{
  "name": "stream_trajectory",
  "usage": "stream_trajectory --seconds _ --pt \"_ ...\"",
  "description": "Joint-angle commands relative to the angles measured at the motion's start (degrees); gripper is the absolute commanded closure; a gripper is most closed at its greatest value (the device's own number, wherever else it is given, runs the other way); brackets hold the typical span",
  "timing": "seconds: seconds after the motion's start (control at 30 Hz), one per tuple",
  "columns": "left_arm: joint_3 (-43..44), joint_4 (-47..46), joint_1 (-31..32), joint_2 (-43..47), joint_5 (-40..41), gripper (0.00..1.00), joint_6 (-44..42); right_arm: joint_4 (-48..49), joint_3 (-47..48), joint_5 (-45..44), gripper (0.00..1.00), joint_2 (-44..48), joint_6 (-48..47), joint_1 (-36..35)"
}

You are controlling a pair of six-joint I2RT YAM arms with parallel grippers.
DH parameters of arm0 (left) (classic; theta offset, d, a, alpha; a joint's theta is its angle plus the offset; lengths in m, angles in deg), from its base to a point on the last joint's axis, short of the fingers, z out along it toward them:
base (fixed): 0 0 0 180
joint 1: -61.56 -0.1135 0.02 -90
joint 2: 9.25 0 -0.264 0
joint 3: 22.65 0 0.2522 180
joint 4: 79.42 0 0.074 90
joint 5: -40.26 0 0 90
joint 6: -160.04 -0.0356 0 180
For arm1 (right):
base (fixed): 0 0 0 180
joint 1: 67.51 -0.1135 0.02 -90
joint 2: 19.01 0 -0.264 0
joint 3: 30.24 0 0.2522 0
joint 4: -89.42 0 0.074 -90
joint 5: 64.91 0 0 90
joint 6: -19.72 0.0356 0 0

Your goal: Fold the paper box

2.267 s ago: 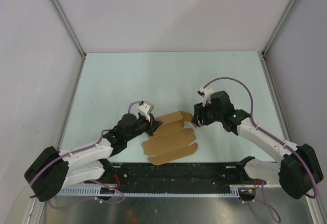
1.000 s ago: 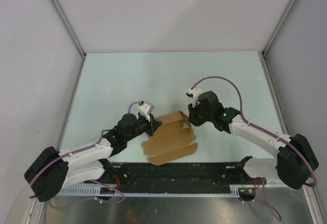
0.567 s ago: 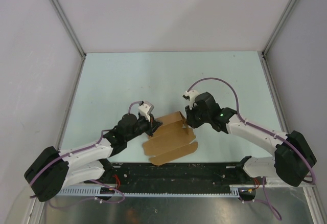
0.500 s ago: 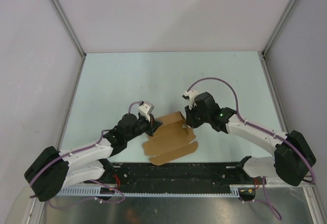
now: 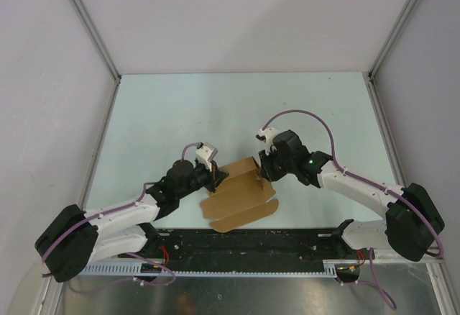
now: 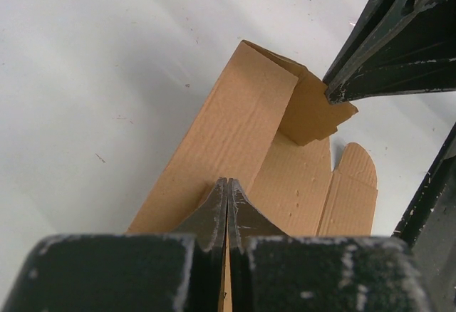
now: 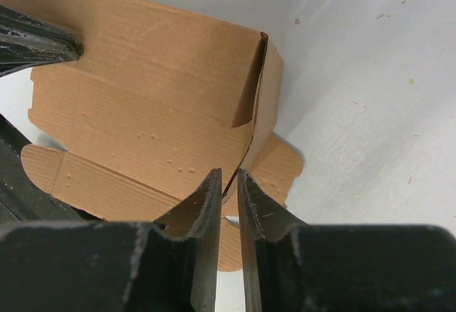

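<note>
The plain brown corrugated-cardboard paper box (image 5: 241, 194) lies half formed between the two tools, on the pale table top. Its far long panel stands raised as a wall, while the wider panels and a round-cornered tab lie flat on the side nearer the arm bases. The left gripper (image 5: 216, 179) is clamped tight on the left end of that raised wall. In its wrist view the two black fingers (image 6: 214, 209) meet in a point with a thin brown edge of card caught between them, and the wall runs away from the tips towards the other tool. At the wall's far end a short flap is bent round to make a corner, and the right gripper (image 5: 263, 175) sits right at that corner. Its jaws stand a narrow slit apart, with the edge of the upright flap running into the slit. From this angle I cannot tell whether the pads actually press on the card. Under both tools the smooth, pale greenish-white table (image 5: 180, 113) shows a few small specks. Plain white wall panels (image 5: 237, 20) set in slim aluminium posts (image 5: 86, 24) close it in beyond and beside the arms, and a black strip (image 5: 251, 242) runs behind the grippers, along the edge by the bases.
</note>
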Motion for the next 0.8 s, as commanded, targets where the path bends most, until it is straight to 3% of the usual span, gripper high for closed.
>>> stream_trajectory --seconds 0.0,0.4,0.63,0.77 --pt "1.4 -0.3 0.2 -0.5 -0.6 1.00 -0.6 1.5 1.9 3.1 0.80 -0.2 1.2 0.1" --pt "1.2 -0.4 0.2 -1.0 -0.4 1.00 -0.8 0.9 1.7 3.2 0.74 -1.0 1.2 0.3" --pt "1.1 -0.4 0.2 -1.8 -0.4 1.00 -0.6 0.5 1.2 3.1 0.55 2.2 1.2 1.2" --pt "1.0 -0.4 0.2 -1.9 -0.3 1.00 -0.6 0.7 1.2 4.0 0.50 4.4 1.3 2.9"
